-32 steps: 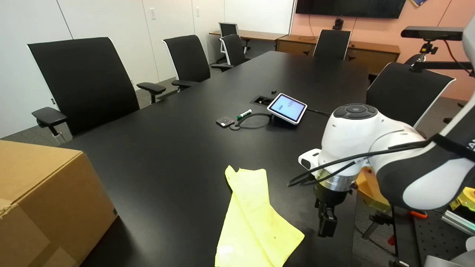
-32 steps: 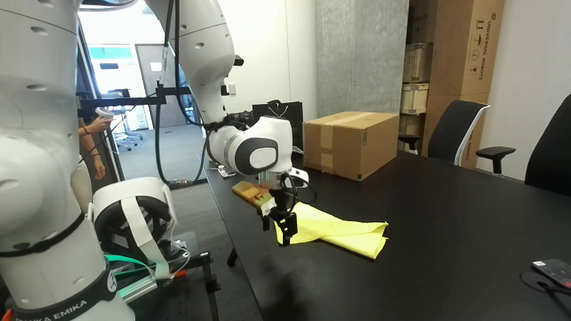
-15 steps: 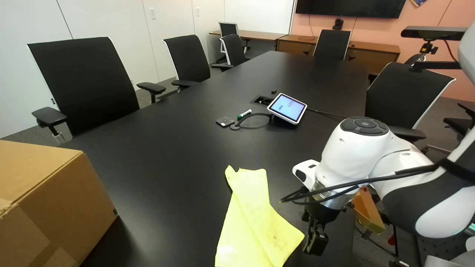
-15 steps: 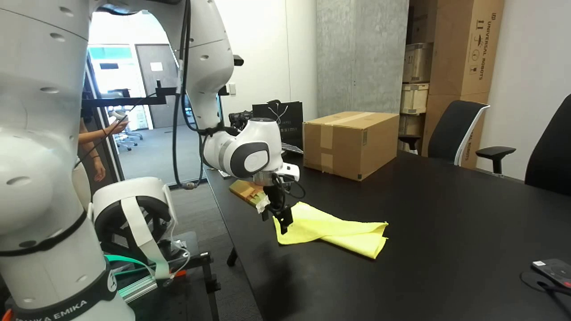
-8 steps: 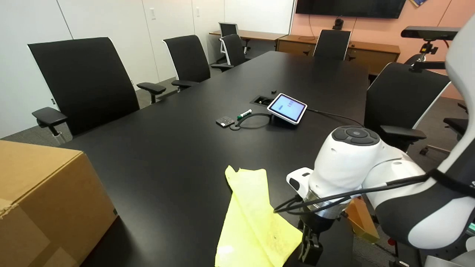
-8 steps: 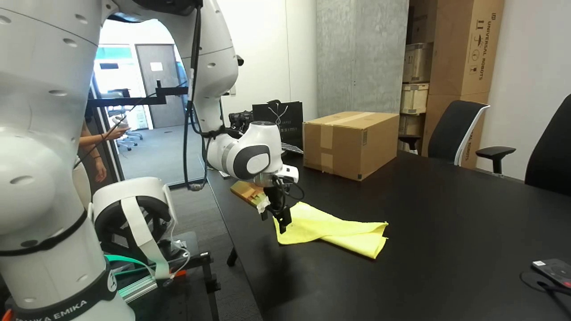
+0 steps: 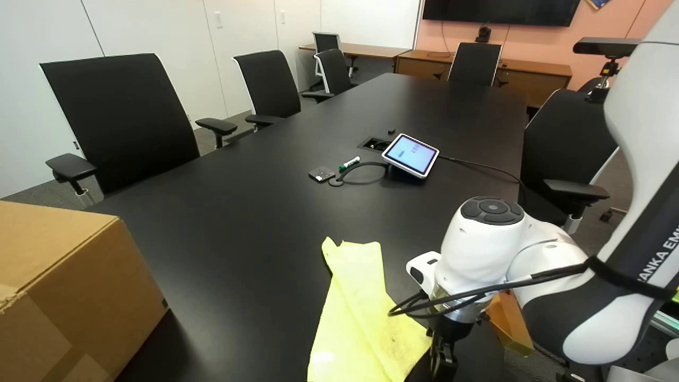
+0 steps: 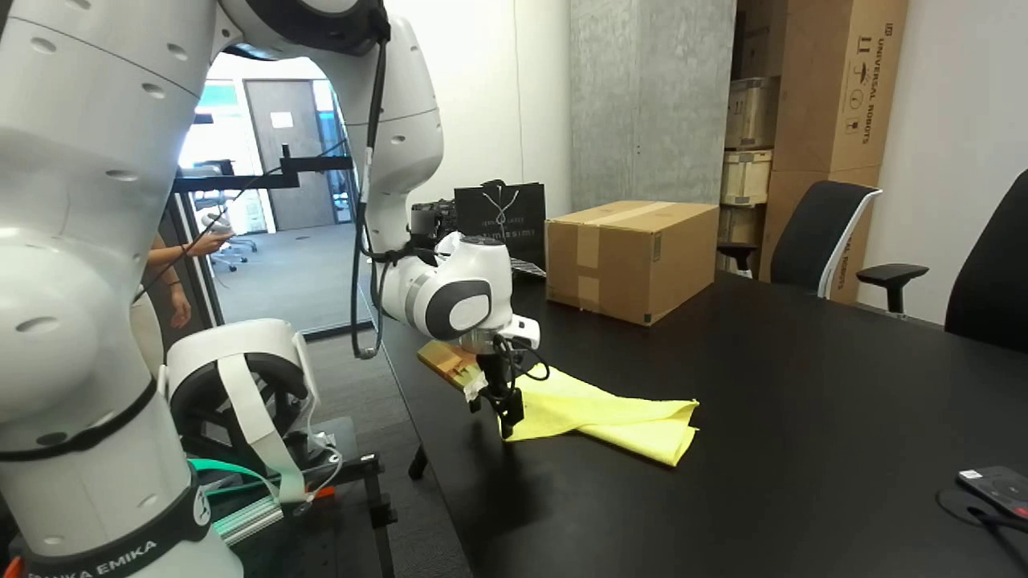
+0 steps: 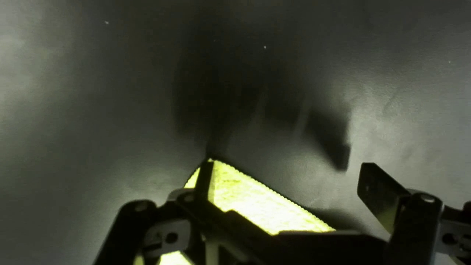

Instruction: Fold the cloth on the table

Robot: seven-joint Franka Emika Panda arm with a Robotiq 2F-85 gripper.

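Observation:
The pale-yellow cloth [image 7: 353, 313] lies on the black table [image 7: 254, 254], with one part crossing over another in a diagonal fold. It also shows in an exterior view [image 8: 618, 413]. My gripper [image 7: 443, 363] points down at the cloth's corner near the table edge; it shows at that corner in an exterior view too [image 8: 499, 417]. In the wrist view the gripper [image 9: 289, 173] is open, fingers wide apart. One finger stands over the corner of the cloth [image 9: 254, 202]; the other is over bare table. Whether a finger touches the cloth cannot be told.
A cardboard box [image 7: 79, 297] stands on the table beyond the cloth, also in an exterior view [image 8: 626, 261]. A tablet [image 7: 411, 155], a marker [image 7: 349, 163] and a small dark device [image 7: 322, 174] lie farther along. A yellow-brown piece [image 7: 509, 323] is beside the wrist.
My gripper has moved over to the cloth's corner, and in the last half second it has gone lower. The cloth has not visibly moved.

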